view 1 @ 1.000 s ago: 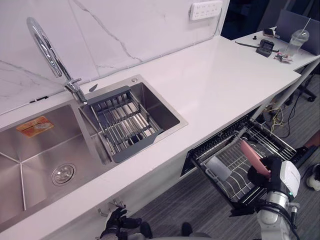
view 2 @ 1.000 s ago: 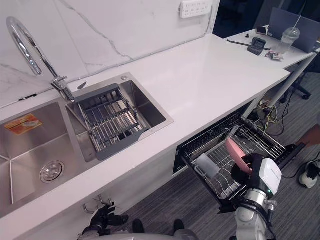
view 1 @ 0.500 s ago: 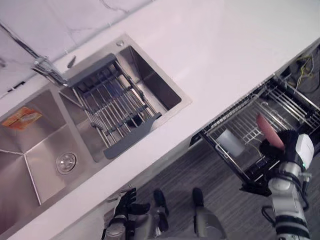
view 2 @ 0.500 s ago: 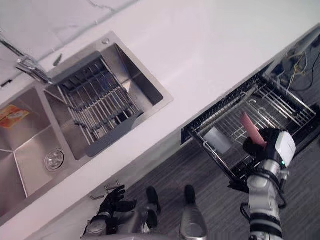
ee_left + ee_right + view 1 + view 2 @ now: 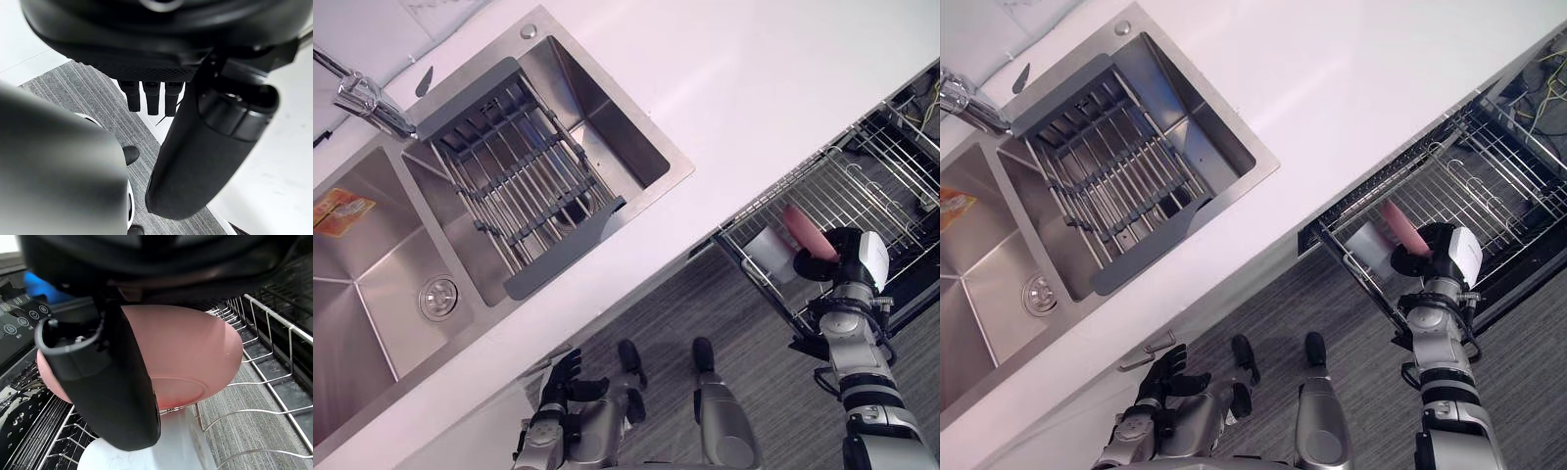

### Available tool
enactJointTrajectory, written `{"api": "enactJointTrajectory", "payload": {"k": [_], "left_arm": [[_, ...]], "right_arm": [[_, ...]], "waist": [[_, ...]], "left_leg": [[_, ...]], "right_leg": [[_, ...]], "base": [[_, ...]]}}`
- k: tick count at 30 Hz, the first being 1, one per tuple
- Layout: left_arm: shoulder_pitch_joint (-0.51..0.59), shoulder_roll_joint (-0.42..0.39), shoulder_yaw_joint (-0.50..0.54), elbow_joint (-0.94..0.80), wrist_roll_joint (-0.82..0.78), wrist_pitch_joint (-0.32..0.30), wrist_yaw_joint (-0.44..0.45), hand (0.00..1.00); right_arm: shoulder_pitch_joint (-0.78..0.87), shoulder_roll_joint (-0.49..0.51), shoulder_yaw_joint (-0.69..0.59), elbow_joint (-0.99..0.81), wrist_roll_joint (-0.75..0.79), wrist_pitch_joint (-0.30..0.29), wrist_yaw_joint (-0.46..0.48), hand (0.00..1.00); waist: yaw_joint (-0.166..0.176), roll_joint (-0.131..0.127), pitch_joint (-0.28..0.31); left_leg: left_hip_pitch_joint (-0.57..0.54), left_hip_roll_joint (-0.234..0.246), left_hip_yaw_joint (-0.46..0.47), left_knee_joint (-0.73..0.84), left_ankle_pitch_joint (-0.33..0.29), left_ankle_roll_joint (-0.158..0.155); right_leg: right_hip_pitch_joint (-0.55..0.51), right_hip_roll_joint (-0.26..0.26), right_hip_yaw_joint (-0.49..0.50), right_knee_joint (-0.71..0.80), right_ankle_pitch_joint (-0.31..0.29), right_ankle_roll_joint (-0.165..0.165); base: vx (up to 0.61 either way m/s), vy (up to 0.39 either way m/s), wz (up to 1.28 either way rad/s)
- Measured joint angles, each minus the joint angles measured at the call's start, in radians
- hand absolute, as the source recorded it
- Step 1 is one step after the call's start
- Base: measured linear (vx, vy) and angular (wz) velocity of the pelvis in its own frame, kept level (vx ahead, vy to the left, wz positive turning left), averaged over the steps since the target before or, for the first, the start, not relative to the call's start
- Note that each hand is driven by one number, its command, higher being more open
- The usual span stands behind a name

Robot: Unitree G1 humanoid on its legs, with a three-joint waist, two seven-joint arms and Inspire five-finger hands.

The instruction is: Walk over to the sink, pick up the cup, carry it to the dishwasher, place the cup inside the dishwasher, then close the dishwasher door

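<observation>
My right hand (image 5: 835,257) is shut on a pink cup (image 5: 806,233), thumb across its side in the right wrist view (image 5: 195,362). The cup hangs tilted over the pulled-out wire rack (image 5: 867,181) of the open dishwasher, just above a white container (image 5: 146,455) standing in the rack's near corner (image 5: 1368,240). Down below the counter edge, beside the cabinet front, my left hand (image 5: 560,376) hangs open with its fingers (image 5: 151,95) spread and nothing in it.
A white countertop (image 5: 754,88) runs above the dishwasher. A double steel sink (image 5: 372,284) lies to the left, with a grey drying rack (image 5: 509,181) across its right basin and a faucet (image 5: 362,98) behind. Grey carpet (image 5: 1332,304) covers the floor.
The camera has tipped down and swung, so the whole scene has shifted. My right hand still holds the pink cup over the rack, now closer to the white container.
</observation>
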Motion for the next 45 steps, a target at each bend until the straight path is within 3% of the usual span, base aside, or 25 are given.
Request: {"api": "enactJointTrajectory", "payload": {"k": [8,10,13,15,18,22,26,38,45], "left_arm": [[-0.005,-0.001,0.000,-0.002,0.000,-0.002,0.004,0.90],[-0.006,0.000,0.001,-0.002,0.001,0.000,0.018,0.90],[-0.007,0.001,0.002,-0.002,0.002,0.001,0.018,0.90],[-0.007,-0.001,0.021,-0.010,0.002,0.006,0.018,0.90],[-0.004,0.002,0.042,-0.003,0.006,0.019,0.016,0.90],[-0.005,0.011,0.042,-0.003,0.025,0.022,0.008,0.90],[-0.004,0.014,0.051,0.001,0.026,0.032,-0.003,0.90],[0.056,-0.004,0.135,0.005,0.053,0.110,-0.029,0.90],[0.095,-0.022,0.199,0.006,0.064,0.139,-0.041,0.90]], "right_arm": [[-0.019,0.005,-0.008,-0.003,0.000,0.002,-0.014,0.90],[0.021,0.045,-0.044,-0.111,-0.004,0.011,-0.038,0.90],[0.049,0.049,-0.050,-0.133,-0.004,0.016,-0.042,0.90],[0.149,0.112,-0.098,-0.291,-0.006,0.022,-0.042,0.90],[0.264,0.162,-0.109,-0.436,-0.059,0.009,-0.057,0.90],[0.311,0.195,-0.145,-0.460,-0.074,0.010,-0.063,0.90],[0.385,0.252,-0.154,-0.519,-0.069,0.009,-0.062,0.90],[0.605,0.463,-0.291,-0.580,0.261,-0.061,-0.047,0.90],[0.663,0.482,-0.323,-0.521,0.408,-0.076,0.008,0.90]], "waist": [[0.004,-0.001,0.006],[0.003,-0.005,0.008],[0.004,-0.007,0.009],[0.007,-0.010,0.010],[-0.007,-0.030,0.011],[-0.016,-0.057,-0.004],[-0.016,-0.068,-0.025],[-0.016,-0.102,-0.158],[-0.016,-0.108,-0.221]], "left_leg": [[-0.002,-0.009,-0.019,-0.024,0.019,0.002],[-0.001,-0.021,-0.031,-0.028,0.026,0.006],[0.000,-0.029,-0.039,-0.031,0.029,0.011],[0.018,-0.029,-0.043,-0.047,0.033,0.016],[0.056,-0.030,-0.048,-0.056,0.034,0.016],[0.061,-0.031,-0.050,-0.056,0.033,0.016],[0.071,-0.029,-0.049,-0.056,0.032,0.014],[0.160,-0.007,-0.047,-0.058,0.004,-0.011],[0.197,0.005,-0.047,-0.059,-0.004,-0.022]], "right_leg": [[0.000,-0.006,-0.021,-0.001,0.001,0.001],[0.006,-0.016,-0.027,-0.007,0.007,0.009],[0.016,-0.019,-0.031,-0.023,0.017,0.016],[0.038,-0.018,-0.034,-0.038,0.019,0.015],[0.080,-0.018,-0.041,-0.056,0.021,0.015],[0.084,-0.019,-0.042,-0.056,0.021,0.015],[0.099,-0.020,-0.043,-0.064,0.021,0.014],[0.195,-0.004,-0.053,-0.079,-0.005,-0.001],[0.229,0.006,-0.062,-0.079,-0.025,-0.005]], "base": [[0.01,0.000,0.09],[0.02,0.026,0.13],[0.01,0.012,0.08],[0.05,0.008,0.05],[0.03,0.004,0.00],[0.00,0.000,0.00],[0.00,0.000,0.00],[0.03,-0.012,0.00],[0.02,-0.025,0.01]]}}
